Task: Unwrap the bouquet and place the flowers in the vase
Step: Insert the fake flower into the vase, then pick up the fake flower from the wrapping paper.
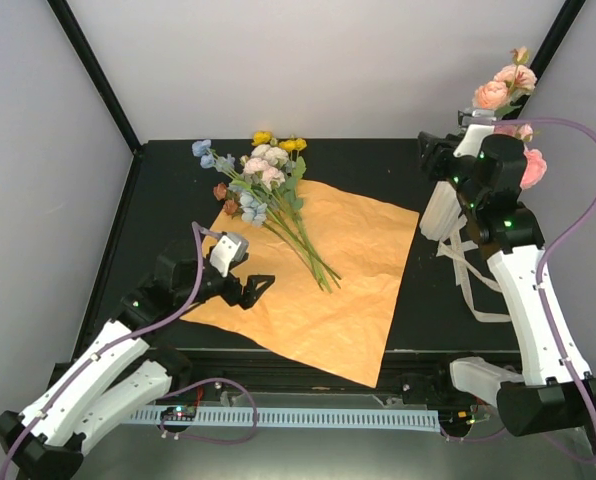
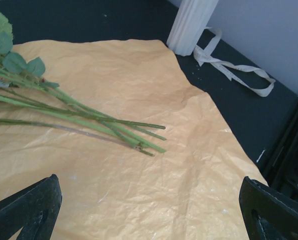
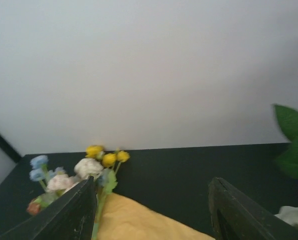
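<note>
L wrist: vase (image 2: 190, 25) base, ribbon (image 2: 229, 70) | top: its pink blooms (image 1: 505, 85)

I saw the orange paper (image 1: 363, 275) spread flat at mid-frame. Most of the flowers (image 1: 263, 175) lay across its upper left, stems pointing toward the centre. At the right the white ribbed vase (image 1: 440, 212) stood upright, holding pink blooms (image 1: 503, 88). The cream ribbon (image 1: 475, 285) lay loose beside it.
</note>
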`<state>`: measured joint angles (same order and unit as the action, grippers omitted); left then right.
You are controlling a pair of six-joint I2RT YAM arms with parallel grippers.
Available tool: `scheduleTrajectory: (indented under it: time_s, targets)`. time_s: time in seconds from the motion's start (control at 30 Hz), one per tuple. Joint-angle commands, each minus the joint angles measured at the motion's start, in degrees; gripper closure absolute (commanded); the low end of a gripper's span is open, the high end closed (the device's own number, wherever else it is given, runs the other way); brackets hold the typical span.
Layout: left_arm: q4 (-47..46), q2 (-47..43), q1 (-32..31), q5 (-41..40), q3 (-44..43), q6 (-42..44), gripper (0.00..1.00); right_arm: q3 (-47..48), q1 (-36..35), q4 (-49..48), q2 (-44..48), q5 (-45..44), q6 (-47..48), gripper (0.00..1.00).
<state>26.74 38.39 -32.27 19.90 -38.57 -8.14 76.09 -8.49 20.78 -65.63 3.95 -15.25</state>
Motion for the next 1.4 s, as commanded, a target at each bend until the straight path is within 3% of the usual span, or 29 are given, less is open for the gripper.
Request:
scheduleTrajectory:
  time_s: [0.0,0.37,0.63,0.83,1.03,1.37]
  targets:
    - [1.54,0.77,-0.14,-3.45,-3.05,-1.44,0.01,-0.75,-2.98,1.16,1.19,5.86,-1.80,0.38]
    - [0.73,-1.74,-0.14,-6.10,-3.82,-1.09,0.01,-0.25,-20.18,3.84,-2.77,0.49,2.04,0.38]
    - [0.12,-4.26,-0.15,-10.93,-2.58,0.58,0.01,-3.66,-26.46,1.44,-12.37,-0.92,-0.16,0.49]
    - [1.27,-6.56,-0.14,-12.42,-2.08,1.73,0.01,-1.42,-29.45,0.24,-23.15,0.66,-0.31,0.57]
    - [0.45,-9.56,-0.12,-12.57,-1.55,1.87,0.01,2.27,-29.93,0.17,-34.01,4.80,1.81,0.57]
    - [0.33,-10.30,-0.14,-12.74,-1.52,1.91,0.01,9.41,-30.17,1.81,-44.26,1.34,4.39,0.61]
